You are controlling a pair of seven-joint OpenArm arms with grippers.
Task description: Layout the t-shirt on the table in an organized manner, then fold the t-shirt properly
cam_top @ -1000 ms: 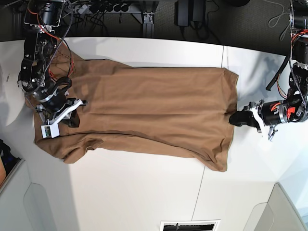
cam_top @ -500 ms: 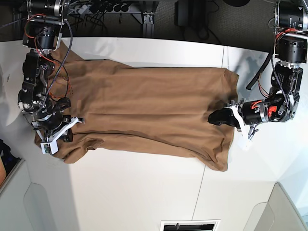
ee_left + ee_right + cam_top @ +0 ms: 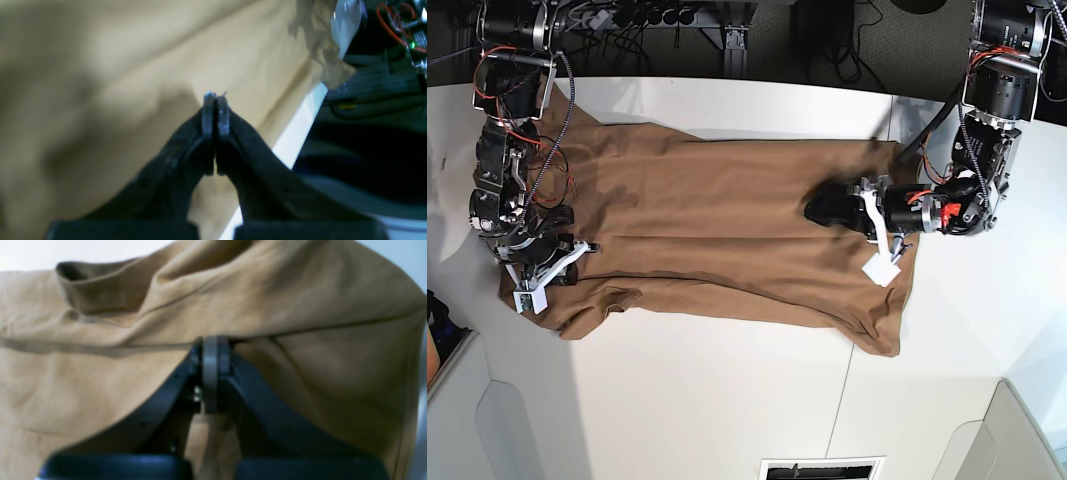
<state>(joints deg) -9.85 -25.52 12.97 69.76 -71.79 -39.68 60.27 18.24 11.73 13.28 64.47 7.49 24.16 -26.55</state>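
In the base view the plain tan short-sleeved fabric t-shirt (image 3: 727, 240) lies spread on the smooth white worktop (image 3: 727, 400), its long axis running from 9 o'clock to 3 o'clock, with what looks like the neck end at 9 and the hem at 3. The right hand (image 3: 555, 262) is clamped shut at the 9 o'clock end, holding nothing. The left hand (image 3: 819, 209) hovers over the hem-side half, jaws pressed together with nothing visibly between them, pointing toward 9 o'clock along the garment.
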